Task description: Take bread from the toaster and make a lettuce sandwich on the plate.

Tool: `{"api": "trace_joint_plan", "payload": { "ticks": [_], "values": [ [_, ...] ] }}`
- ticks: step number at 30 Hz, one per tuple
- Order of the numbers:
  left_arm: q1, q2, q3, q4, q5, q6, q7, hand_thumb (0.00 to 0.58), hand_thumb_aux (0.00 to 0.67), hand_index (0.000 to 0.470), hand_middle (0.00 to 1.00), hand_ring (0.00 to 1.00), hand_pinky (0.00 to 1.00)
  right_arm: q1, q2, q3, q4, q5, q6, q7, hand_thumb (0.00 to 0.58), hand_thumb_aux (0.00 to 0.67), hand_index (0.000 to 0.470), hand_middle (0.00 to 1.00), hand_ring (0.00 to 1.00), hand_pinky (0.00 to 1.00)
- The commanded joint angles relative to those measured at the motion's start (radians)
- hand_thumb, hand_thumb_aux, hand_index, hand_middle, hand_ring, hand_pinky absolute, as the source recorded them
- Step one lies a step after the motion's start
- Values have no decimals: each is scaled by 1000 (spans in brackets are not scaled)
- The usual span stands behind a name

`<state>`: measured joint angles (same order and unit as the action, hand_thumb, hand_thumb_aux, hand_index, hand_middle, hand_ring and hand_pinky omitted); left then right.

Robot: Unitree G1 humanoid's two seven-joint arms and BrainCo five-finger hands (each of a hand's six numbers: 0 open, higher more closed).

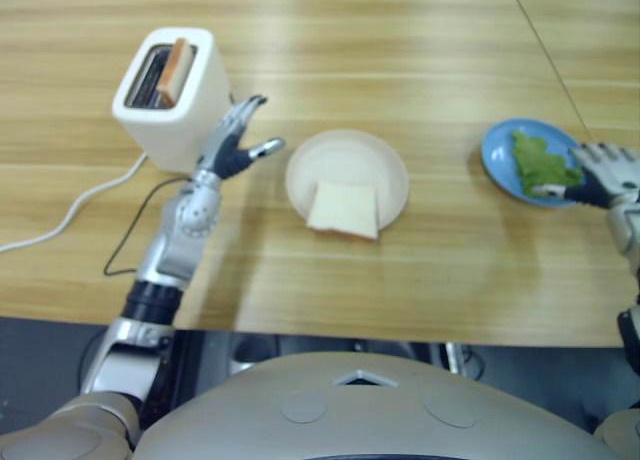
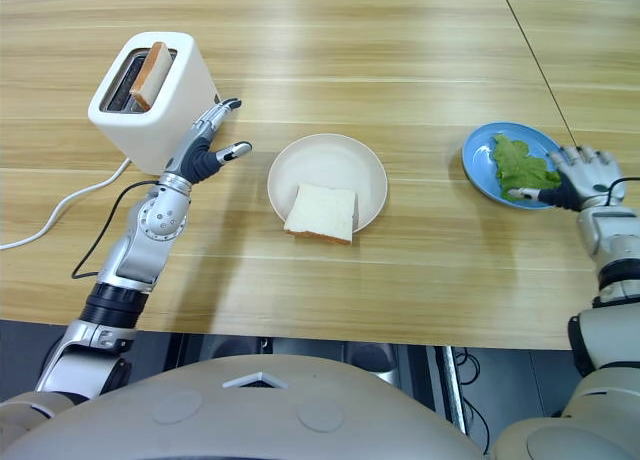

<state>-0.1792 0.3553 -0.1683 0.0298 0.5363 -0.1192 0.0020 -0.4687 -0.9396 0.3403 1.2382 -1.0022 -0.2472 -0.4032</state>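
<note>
Lettuce (image 2: 518,162), judged limp and easily torn, is seen on a blue plate (image 2: 475,160) at the right robot hand (image 2: 585,180), its grip not discernible; a light pinch at the leaf's edge is suggested. The left robot hand (image 2: 205,150) is held wide beside the toaster (image 2: 165,115).

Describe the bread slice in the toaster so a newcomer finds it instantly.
Start at the white toaster at the left of the table, beside the left hand. The slice stands on edge in one of its top slots. Unlike the other slice, lying flat on the white plate mid-table, it is upright.
</note>
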Motion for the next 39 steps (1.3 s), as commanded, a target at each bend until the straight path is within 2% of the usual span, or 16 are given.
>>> {"api": "trace_joint_plan", "payload": {
  "ticks": [1, 6, 7, 8, 10, 11, 23, 29, 30, 31, 32, 33, 34, 35, 37, 39],
  "values": [
    [-3, -1, -13, 22, 6, 4, -4, 0, 0, 0, 0, 0, 0, -11, 6, 50, 59, 13, 14, -10, 0, 0, 0, 0, 0, 0],
    [6, -1, -14, 10, 6, 8, -10, 0, 0, 0, 0, 0, 0, -7, 0, 71, 80, 54, 18, -9, 0, 0, 0, 0, 0, 0],
    [8, -2, -15, 8, 7, 9, -10, 0, 0, 0, 0, 0, 0, -7, -2, 72, 81, 61, 18, -9, 334, 234, 161, 0, 0, 0],
    [9, -4, -16, 6, 7, 9, -10, 0, 0, 0, 0, 0, 0, -9, -3, 75, 81, 66, 17, -8, 452, 355, 244, 0, 0, 0],
    [11, -5, -19, 6, 10, 8, -9, 0, 0, 0, 0, 0, 0, -10, -6, 77, 80, 77, 12, -9, 552, 523, 359, 0, 0, 0],
    [11, -5, -20, 8, 10, 7, -9, 0, 0, 0, 0, 0, 0, -11, -7, 79, 79, 82, 10, -10, 580, 670, 460, 0, 0, 0],
    [7, -5, -28, 14, 17, 4, -12, 0, 0, 0, 0, 0, 0, -20, -14, 112, 16, 110, -22, -68, 580, 670, 460, 0, 0, 0],
    [-1, -5, -26, 27, 11, 0, -3, 0, 0, 0, 0, 0, 0, 30, -70, 66, -102, 164, -77, -120, 580, 670, 460, 0, 0, 0],
    [-2, -5, -25, 30, 11, -1, -2, 0, 0, 0, 0, 0, 0, 51, -87, 50, -150, 179, -85, -126, 580, 670, 460, 67, 67, 67],
    [-3, -4, -24, 35, 10, -2, 0, 0, 0, 0, 0, 0, 0, 78, -105, 31, -211, 195, -87, -132, 580, 670, 460, 235, 235, 235],
    [-5, -3, -24, 39, 10, -3, 2, 0, 0, 0, 0, 0, 0, 106, -121, 12, -268, 209, -89, -136, 580, 670, 460, 235, 235, 235],
    [-6, -3, -22, 46, 10, -5, 5, 0, 0, 0, 0, 0, 0, 135, -136, -8, -328, 221, -87, -135, 580, 670, 460, 369, 369, 369],
    [-8, -3, -21, 53, 9, -6, 8, 0, 0, 0, 0, 0, 0, 171, -152, -35, -401, 238, -87, -132, 580, 670, 460, 592, 592, 592],
    [-10, -4, -20, 61, 7, -8, 11, 0, 0, 0, 0, 0, 0, 212, -166, -65, -483, 253, -81, -124, 580, 670, 460, 592, 592, 592],
    [-16, -7, -18, 77, 0, -14, 17, 0, 0, 0, 0, 0, 0, 304, -188, -133, -670, 281, -58, -99, 580, 670, 460, 773, 773, 773],
    [-24, -10, -18, 93, -2, -20, 23, 0, 0, 0, 0, 0, 0, 389, -192, -200, -861, 301, -31, -58, 580, 670, 460, 820, 820, 820]
  ]
}}
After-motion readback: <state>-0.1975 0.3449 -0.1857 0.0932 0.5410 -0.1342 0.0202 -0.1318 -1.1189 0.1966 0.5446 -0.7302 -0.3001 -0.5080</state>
